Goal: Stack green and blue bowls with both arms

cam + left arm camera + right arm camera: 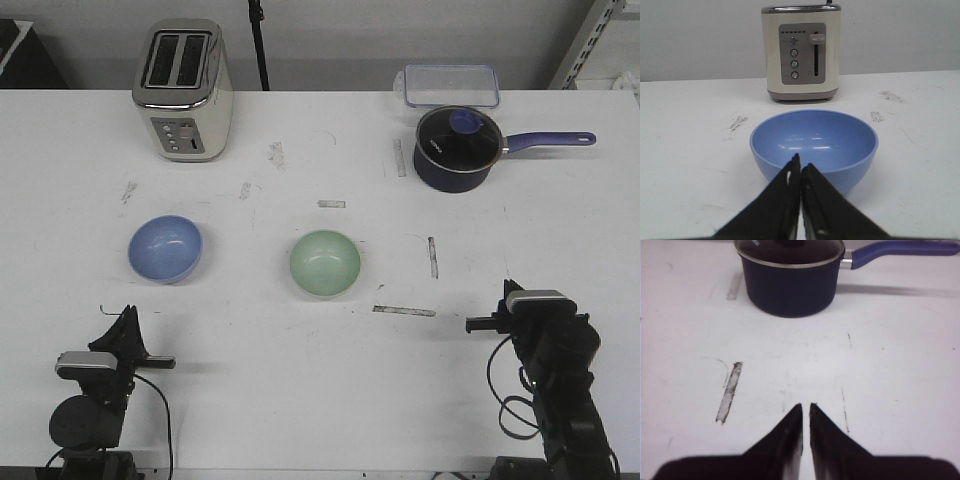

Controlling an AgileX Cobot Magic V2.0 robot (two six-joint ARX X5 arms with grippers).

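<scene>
Where front view shows green bowl (325, 264), wrist views lack it.

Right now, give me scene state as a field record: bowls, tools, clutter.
blue bowl: upright on the table, left of the green one, apart from it, empty
green bowl: upright, near table centre, empty
stack status: not started
left tool: shut, holding nothing, pointed at the blue bowl
right tool: shut, holding nothing, facing the saucepan
toaster: far left, behind the blue bowl
saucepan: far right, lid on, handle pointing right
plastic container: behind the saucepan
</scene>
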